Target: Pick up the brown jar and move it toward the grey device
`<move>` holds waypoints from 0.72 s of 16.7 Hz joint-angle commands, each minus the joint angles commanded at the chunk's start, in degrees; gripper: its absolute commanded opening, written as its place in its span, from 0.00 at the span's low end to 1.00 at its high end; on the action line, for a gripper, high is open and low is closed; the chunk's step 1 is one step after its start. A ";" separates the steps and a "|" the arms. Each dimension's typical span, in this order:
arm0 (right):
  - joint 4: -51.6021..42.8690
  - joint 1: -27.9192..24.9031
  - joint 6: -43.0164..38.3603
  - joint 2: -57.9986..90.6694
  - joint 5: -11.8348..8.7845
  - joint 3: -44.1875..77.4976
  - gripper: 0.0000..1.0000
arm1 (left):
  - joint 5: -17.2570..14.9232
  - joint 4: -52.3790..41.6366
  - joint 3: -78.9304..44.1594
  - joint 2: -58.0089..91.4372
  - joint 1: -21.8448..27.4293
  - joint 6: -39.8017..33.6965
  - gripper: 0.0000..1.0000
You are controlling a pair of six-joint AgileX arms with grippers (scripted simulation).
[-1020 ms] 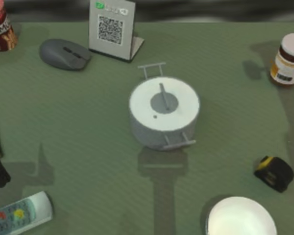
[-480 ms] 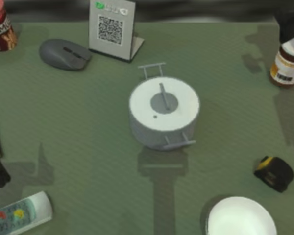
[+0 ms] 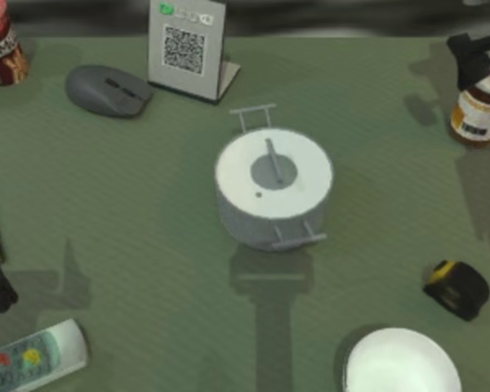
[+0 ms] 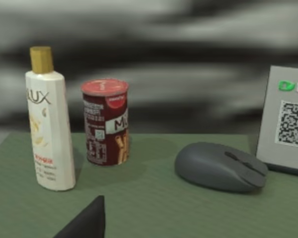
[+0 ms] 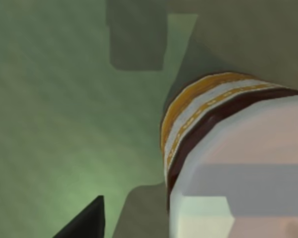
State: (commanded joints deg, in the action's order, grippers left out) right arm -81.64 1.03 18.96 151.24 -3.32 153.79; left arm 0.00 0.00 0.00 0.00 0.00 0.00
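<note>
While the left arm sits parked at the table's left edge, the right gripper [image 3: 472, 51] hangs directly over the brown jar [image 3: 478, 108] at the far right, well apart from the grey device [image 3: 273, 189] at centre. Whether its fingers are apart cannot be told. Upright and cylindrical, the jar [image 5: 228, 163] shows a smooth white lid and yellow-banded label.

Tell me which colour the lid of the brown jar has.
White; the brown jar shows its lid best in the right wrist view.
</note>
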 joint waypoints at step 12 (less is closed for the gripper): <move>11.20 -0.40 -0.40 0.14 0.08 -11.04 1.00 | 0.00 0.00 0.00 0.00 0.00 0.00 1.00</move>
State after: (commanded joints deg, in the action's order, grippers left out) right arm -70.44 0.62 18.56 151.37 -3.24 142.75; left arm 0.00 0.00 0.00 0.00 0.00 0.00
